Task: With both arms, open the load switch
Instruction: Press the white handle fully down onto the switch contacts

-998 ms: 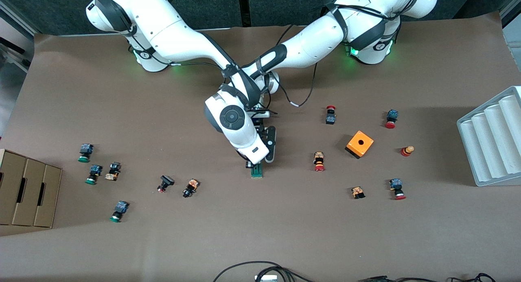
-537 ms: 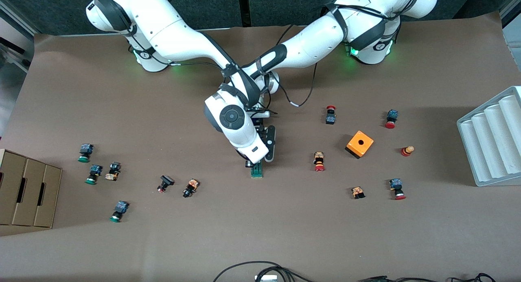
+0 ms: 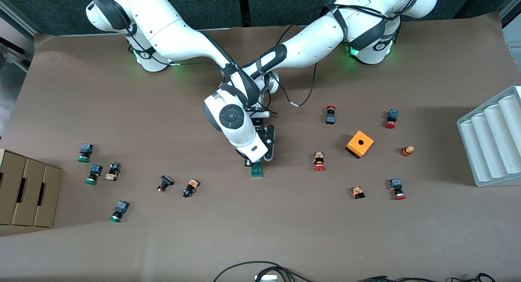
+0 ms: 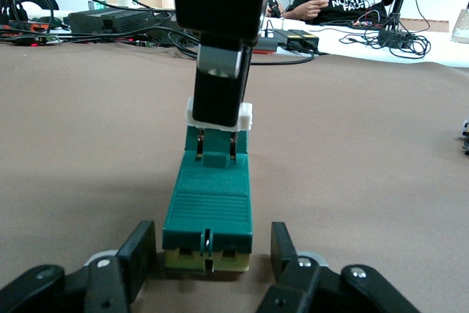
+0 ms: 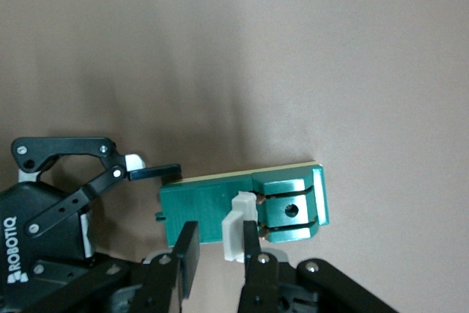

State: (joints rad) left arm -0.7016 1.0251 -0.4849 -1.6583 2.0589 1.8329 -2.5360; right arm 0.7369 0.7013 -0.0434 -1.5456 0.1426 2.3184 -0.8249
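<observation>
The load switch [image 3: 256,171], a narrow green block on a pale base, lies on the brown table under both hands. My left gripper [image 4: 212,254] is open around the end of the load switch [image 4: 209,207] that lies farther from the front camera, one finger [image 4: 143,251] on each side. My right gripper [image 5: 220,247] comes down from above and is shut on the white sliding piece [image 5: 236,229], one finger hard against it. Past the white sliding piece [image 4: 218,116] a short green end with a hole sticks out. In the front view the right hand [image 3: 244,135] hides most of both grippers.
An orange cube [image 3: 360,143] and several red-capped buttons [image 3: 319,161] lie toward the left arm's end, beside a grey ribbed tray [image 3: 492,139]. Green-capped buttons [image 3: 93,174] and a cardboard box [image 3: 26,192] sit toward the right arm's end. Cables [image 3: 260,272] lie at the front edge.
The right hand has edged very slightly toward the robots' bases. Both grippers' openings and the switch look unchanged.
</observation>
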